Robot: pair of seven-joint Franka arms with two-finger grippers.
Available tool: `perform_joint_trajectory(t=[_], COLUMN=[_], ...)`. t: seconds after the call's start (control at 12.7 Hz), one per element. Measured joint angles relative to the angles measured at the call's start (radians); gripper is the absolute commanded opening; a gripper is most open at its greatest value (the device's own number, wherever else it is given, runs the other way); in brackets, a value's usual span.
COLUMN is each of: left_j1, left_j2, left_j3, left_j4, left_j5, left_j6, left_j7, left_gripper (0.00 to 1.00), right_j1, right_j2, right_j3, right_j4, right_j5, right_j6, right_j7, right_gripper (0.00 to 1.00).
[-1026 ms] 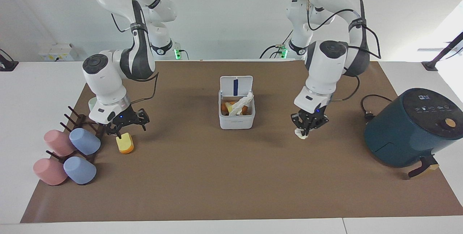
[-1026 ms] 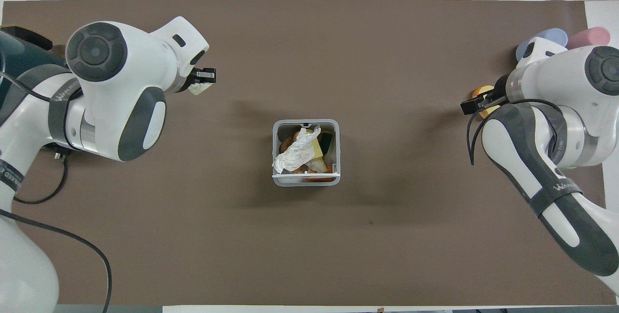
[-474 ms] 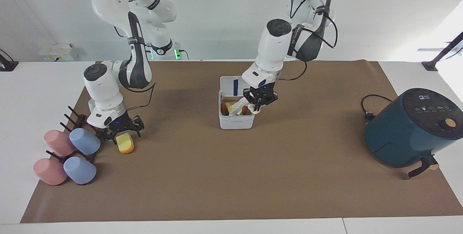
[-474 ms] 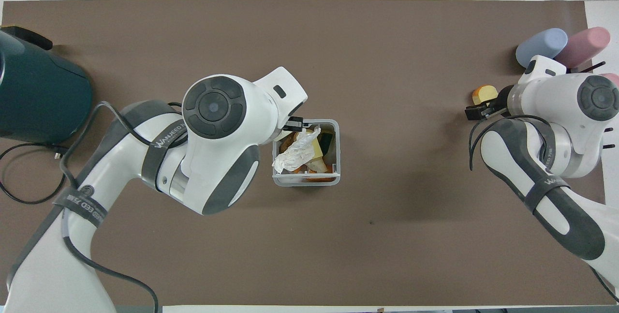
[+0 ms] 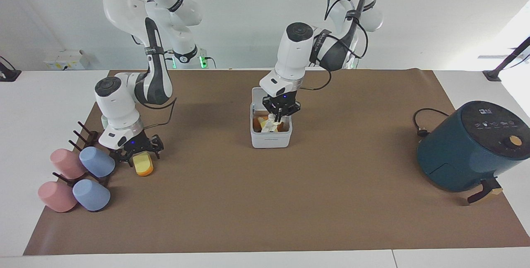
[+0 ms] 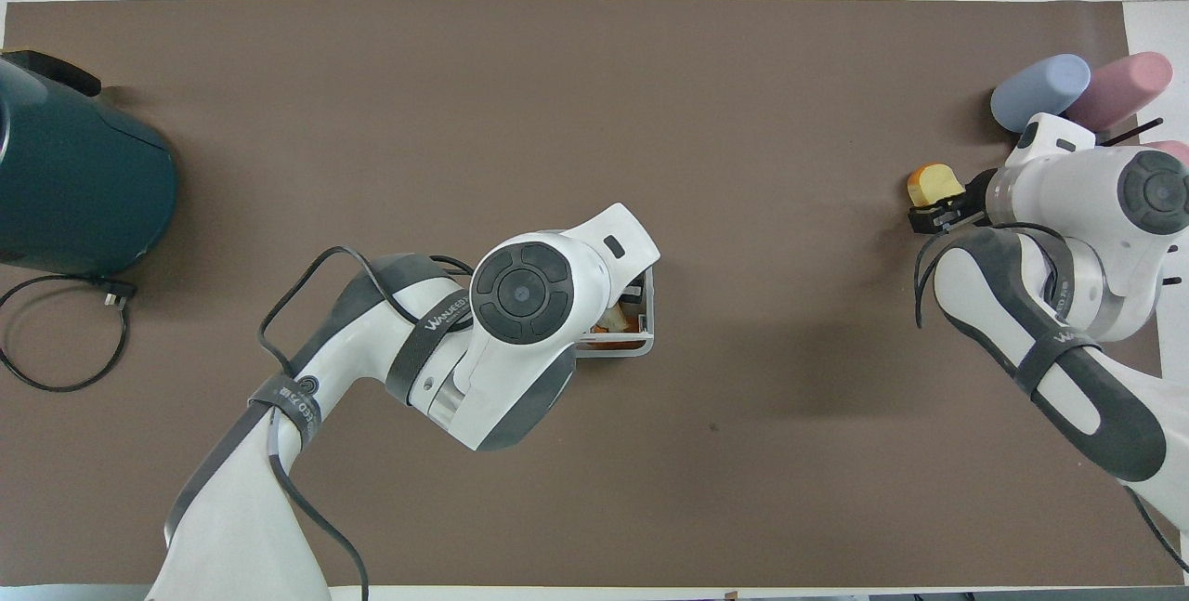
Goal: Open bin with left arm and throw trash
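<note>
The white bin (image 5: 271,138) stands mid-table with its lid (image 5: 257,95) up. It holds a white tissue (image 5: 270,126) and orange-yellow scraps. My left gripper (image 5: 280,116) points down into the open bin, shut on a small cream paper wad at the tissue's top. In the overhead view the left arm covers the bin, and only a corner (image 6: 646,327) shows. My right gripper (image 5: 138,154) is open and low, with its fingers astride the robot-side end of the yellow-and-orange piece of bread, which lies on the mat beside the cups. The bread also shows in the overhead view (image 6: 932,183), just past the right gripper (image 6: 932,214).
A dark-teal air fryer (image 5: 472,148) with its cable (image 5: 424,125) stands at the left arm's end of the table. Pink and blue cups (image 5: 97,161) lie on a dark peg rack (image 5: 85,135) at the right arm's end, close to the bread.
My left arm carried the paper wad from near the air fryer to the bin and lowered it into the opening. My right gripper sank lower onto the bread.
</note>
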Motion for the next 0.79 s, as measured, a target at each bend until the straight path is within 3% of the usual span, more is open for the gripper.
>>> perform_joint_trajectory(t=[0.08, 0.39, 0.63, 0.79], left_j1=[0.0, 0.006, 0.026, 0.076], left_j2=[0.01, -0.044, -0.151, -0.221], left_j3=[0.002, 0.012, 0.026, 0.029], left_j4=[0.002, 0.023, 0.037, 0.037], left_j5=[0.0, -0.001, -0.001, -0.001], left_j6=[0.009, -0.061, -0.23, -0.292], left_j7=[0.0, 0.0, -0.001, -0.001], left_gripper=[0.97, 1.0, 1.0, 1.0], right_j1=[0.0, 0.007, 0.042, 0.074], right_j2=[0.0, -0.006, -0.027, -0.057], right_j3=[0.001, 0.016, 0.03, 0.083], right_j4=[0.019, 0.143, 0.201, 0.25], right_j5=[0.0, 0.013, 0.016, 0.049], right_j6=[-0.044, -0.25, -0.369, -0.475], right_j7=[0.0, 0.007, 0.086, 0.246], right_gripper=[0.0, 0.0, 0.0, 0.0])
